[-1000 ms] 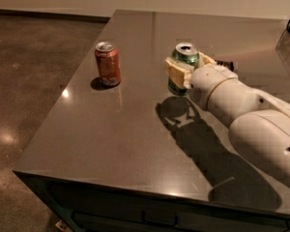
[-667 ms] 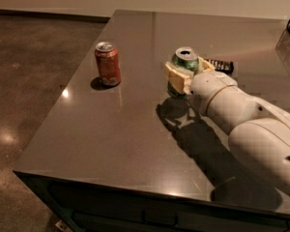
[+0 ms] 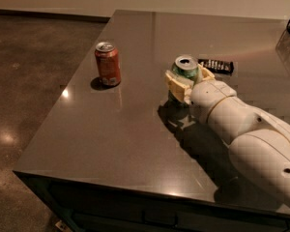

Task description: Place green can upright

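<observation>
While the orange-red can (image 3: 108,64) stands on the dark desk (image 3: 111,139), the gripper (image 3: 187,77) sits well to its right, 2 fingers (image 3: 177,85) opening round the green can (image 3: 186,67), upright, top showing.

I saw the cream-yellow gripper (image 3: 187,76) opening round the green can (image 3: 182,73), silver on top, right of the orange-red can (image 3: 108,64). The arm (image 3: 241,124) was off-white, the table (image 3: 111,144) glossy dark grey-brown, the floor (image 3: 29,81) mottled brown.
</observation>
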### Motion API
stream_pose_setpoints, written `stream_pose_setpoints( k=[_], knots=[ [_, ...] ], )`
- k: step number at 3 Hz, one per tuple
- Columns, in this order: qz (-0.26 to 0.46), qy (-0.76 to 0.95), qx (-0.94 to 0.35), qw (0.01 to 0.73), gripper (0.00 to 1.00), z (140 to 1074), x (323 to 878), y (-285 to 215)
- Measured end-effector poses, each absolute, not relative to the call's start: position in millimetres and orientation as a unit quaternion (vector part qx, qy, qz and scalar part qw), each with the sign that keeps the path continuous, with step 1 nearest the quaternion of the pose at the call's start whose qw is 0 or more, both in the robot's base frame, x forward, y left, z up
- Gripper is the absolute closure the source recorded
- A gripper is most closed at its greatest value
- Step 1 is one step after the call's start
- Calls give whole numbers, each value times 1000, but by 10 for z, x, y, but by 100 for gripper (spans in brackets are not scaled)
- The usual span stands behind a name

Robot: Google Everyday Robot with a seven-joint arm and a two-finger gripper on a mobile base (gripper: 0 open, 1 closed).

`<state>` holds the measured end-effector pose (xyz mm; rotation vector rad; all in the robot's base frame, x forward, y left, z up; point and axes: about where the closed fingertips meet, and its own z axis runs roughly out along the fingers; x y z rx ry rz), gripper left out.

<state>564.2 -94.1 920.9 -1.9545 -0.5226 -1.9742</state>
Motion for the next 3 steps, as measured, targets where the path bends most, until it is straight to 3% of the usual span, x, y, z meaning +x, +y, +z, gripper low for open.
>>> stream_pose_setpoints(
  k=[3],
  knots=[
    [-682,-216,-685,136,12,9056,5589,-925]
  ],
)
